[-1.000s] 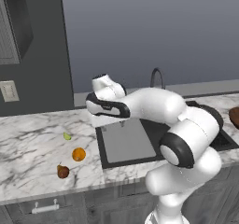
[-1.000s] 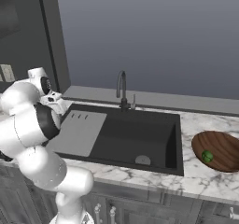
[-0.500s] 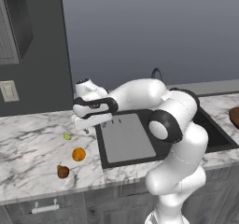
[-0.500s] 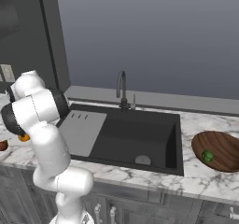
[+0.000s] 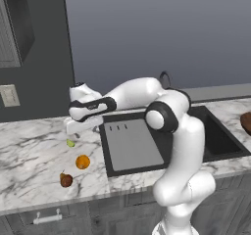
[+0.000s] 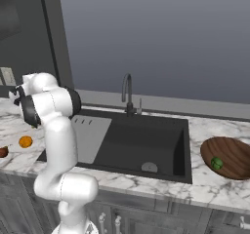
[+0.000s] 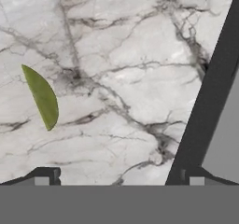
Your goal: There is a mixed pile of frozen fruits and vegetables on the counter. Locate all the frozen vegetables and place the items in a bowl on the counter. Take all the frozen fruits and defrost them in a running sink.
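My pincer [image 7: 116, 178] hangs spread over the tabletop [image 5: 29, 155] beside the sink's [image 5: 215, 138] left edge. The pale green bit [image 7: 42, 97] looks light, slick; I'd pinch across its middle.

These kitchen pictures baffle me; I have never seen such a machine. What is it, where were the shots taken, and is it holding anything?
It is a white robot arm on a drivable base. Two cameras ride behind it, left and right; the third looks down from its hand. On the marble counter lie a pale green bit, an orange ball and a brown stemmed fruit. The claw hangs open over the counter beside the green bit, holding nothing. Right of the black sink sits a brown bowl with a dark green ball in it.
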Motion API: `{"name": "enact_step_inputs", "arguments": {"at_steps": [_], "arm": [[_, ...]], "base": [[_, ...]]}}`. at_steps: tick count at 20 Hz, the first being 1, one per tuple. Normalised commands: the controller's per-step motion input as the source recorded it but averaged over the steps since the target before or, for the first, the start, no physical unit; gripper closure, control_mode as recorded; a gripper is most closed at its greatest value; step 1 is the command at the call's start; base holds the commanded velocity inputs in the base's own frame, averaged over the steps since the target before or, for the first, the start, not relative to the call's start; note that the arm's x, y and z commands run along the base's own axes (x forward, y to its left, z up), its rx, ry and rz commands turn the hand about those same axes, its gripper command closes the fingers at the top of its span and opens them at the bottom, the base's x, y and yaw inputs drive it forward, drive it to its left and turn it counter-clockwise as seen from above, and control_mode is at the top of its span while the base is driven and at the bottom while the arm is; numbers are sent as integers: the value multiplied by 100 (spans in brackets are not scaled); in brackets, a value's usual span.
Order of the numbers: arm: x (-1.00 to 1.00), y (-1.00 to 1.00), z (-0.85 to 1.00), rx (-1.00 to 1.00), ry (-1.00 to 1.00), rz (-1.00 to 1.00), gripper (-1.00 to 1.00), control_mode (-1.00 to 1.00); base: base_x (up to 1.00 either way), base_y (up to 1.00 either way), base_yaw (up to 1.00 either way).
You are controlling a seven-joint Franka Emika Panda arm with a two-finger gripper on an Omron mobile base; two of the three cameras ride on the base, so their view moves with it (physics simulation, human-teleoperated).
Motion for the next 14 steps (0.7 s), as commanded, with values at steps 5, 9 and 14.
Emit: {"name": "enact_step_inputs", "arguments": {"at_steps": [5, 9, 14], "arm": [[4, 56, -7, 0, 7, 6, -100, -100], [0, 34, -9, 0, 5, 3, -100, -100], [9, 9, -29, 3, -2, 0, -100, -100]], "base": [[0, 0, 0], [0, 0, 0], [0, 0, 0]]}}
